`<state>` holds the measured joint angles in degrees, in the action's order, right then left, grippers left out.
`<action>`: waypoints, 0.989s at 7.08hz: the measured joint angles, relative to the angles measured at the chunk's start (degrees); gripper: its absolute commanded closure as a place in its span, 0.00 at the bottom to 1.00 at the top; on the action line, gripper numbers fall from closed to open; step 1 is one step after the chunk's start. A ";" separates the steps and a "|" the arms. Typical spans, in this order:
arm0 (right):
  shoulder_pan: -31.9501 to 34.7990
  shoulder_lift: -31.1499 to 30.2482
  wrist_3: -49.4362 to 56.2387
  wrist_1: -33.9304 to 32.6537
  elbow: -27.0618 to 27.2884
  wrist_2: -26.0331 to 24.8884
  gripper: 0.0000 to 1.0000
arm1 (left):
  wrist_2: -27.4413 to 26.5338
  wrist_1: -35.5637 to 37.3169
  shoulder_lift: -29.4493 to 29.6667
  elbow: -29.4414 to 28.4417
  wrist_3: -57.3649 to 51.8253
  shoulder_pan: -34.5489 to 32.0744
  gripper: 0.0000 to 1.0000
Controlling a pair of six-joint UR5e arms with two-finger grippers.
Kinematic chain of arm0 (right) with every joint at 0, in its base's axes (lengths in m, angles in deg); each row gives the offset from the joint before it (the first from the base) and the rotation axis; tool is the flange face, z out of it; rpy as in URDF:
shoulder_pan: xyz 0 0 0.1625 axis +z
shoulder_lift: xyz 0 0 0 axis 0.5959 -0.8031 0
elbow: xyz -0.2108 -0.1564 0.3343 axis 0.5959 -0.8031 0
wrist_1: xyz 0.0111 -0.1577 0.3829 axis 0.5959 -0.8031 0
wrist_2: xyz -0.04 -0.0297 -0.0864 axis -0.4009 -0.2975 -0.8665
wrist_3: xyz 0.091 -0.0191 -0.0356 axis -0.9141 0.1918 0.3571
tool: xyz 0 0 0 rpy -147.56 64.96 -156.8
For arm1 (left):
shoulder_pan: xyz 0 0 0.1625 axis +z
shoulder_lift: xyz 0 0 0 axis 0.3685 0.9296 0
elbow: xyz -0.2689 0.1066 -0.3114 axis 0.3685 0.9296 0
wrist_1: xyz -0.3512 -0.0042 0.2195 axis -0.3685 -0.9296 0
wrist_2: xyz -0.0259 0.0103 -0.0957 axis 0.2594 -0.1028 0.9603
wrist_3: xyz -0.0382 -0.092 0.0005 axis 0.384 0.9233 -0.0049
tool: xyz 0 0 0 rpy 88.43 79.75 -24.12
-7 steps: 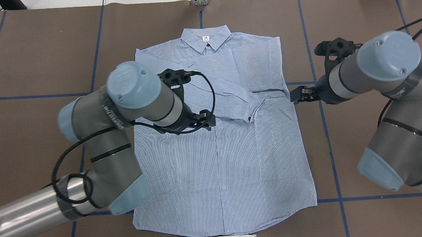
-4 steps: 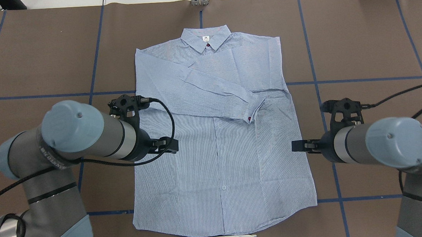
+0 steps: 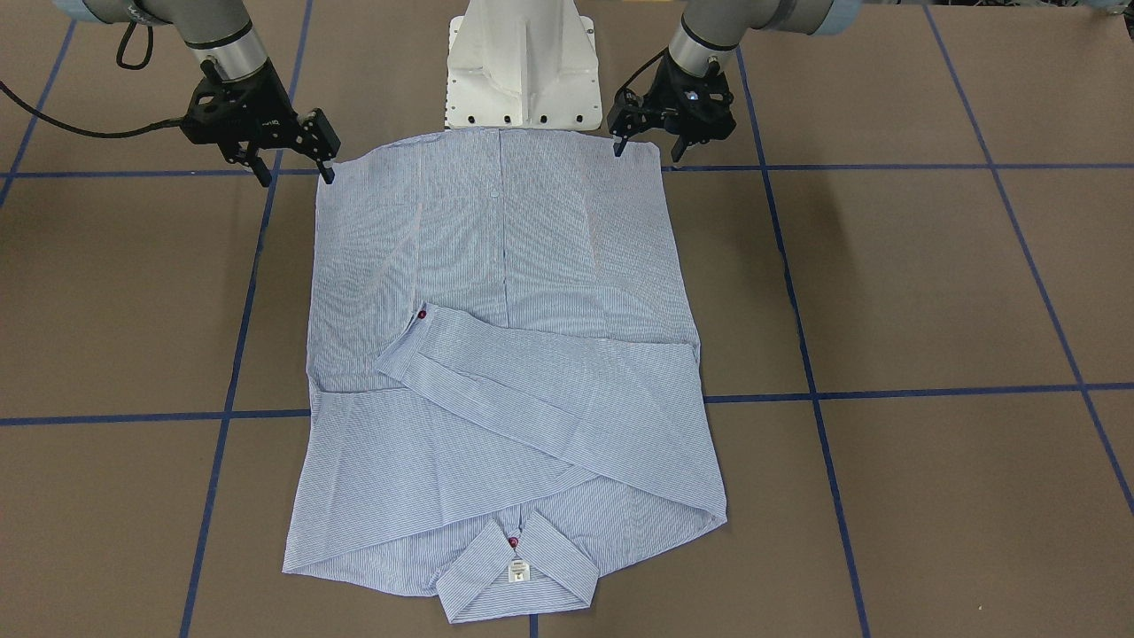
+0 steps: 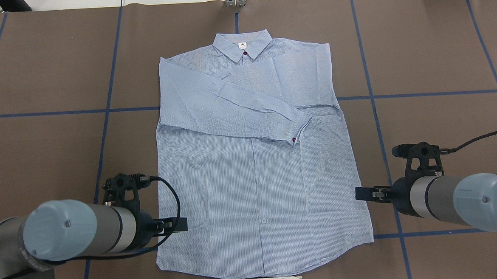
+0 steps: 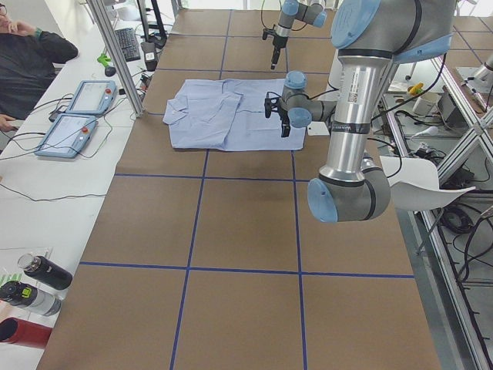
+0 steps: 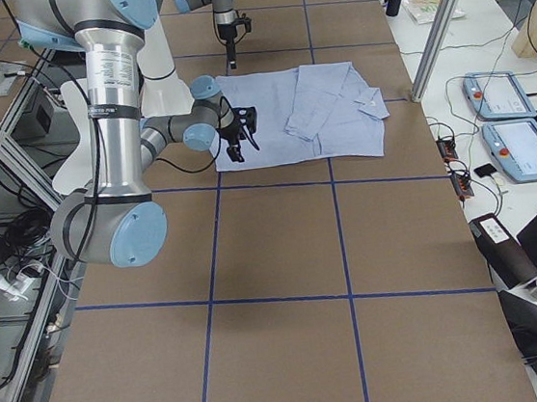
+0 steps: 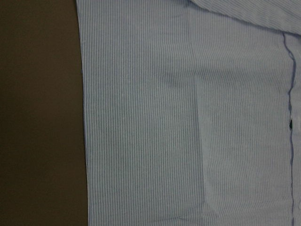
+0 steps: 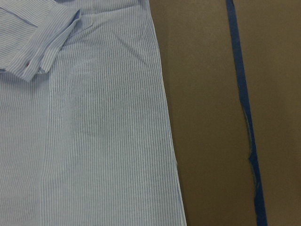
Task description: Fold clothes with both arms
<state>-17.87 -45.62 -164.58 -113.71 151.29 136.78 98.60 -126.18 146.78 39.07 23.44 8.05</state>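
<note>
The light blue striped shirt point(image 4: 258, 168) lies flat and face up on the brown table point(image 4: 431, 62), collar point(image 4: 242, 46) at the far side. Both sleeves are folded across the chest, with one cuff point(image 4: 297, 130) near the middle. My left gripper point(image 4: 180, 224) is open and empty, hovering over the shirt's left edge near the hem; the front view point(image 3: 647, 154) shows its fingers apart. My right gripper point(image 4: 360, 193) is open and empty just beyond the shirt's right edge near the hem, also seen in the front view point(image 3: 298, 179). The wrist views show shirt cloth point(image 7: 188, 117) and its edge point(image 8: 162, 117) beside the brown table.
The white pedestal base point(image 3: 520, 62) stands right by the hem. Blue tape lines point(image 4: 379, 124) grid the table. Two teach pendants point(image 5: 81, 116) and a seated person point(image 5: 27, 62) are at the far side, with bottles point(image 5: 35, 281) at one end.
Both arms have drawn back toward the robot's base along the shirt's sides, from chest level to near the hem. The left gripper has left the shirt's middle. The shirt has not moved.
</note>
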 measured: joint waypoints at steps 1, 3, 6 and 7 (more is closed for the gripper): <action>-0.08 -0.16 -0.06 0.06 0.00 -0.09 0.00 | -2.10 -1.21 -1.48 -0.12 3.16 3.26 0.00; -0.08 -0.29 -0.09 0.09 0.01 -0.13 0.00 | -3.62 -1.24 -2.28 -0.39 5.58 6.78 0.17; -0.07 -0.33 -0.03 0.09 0.01 -0.14 0.00 | -3.99 2.00 -1.95 -0.84 5.90 8.28 0.22; -0.07 -0.33 -0.01 0.09 0.01 -0.14 0.00 | -4.13 2.52 -1.81 -1.20 5.91 8.41 0.26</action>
<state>-17.94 -45.96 -164.59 -113.62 151.30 136.64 94.47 -123.66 144.97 37.87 29.35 16.45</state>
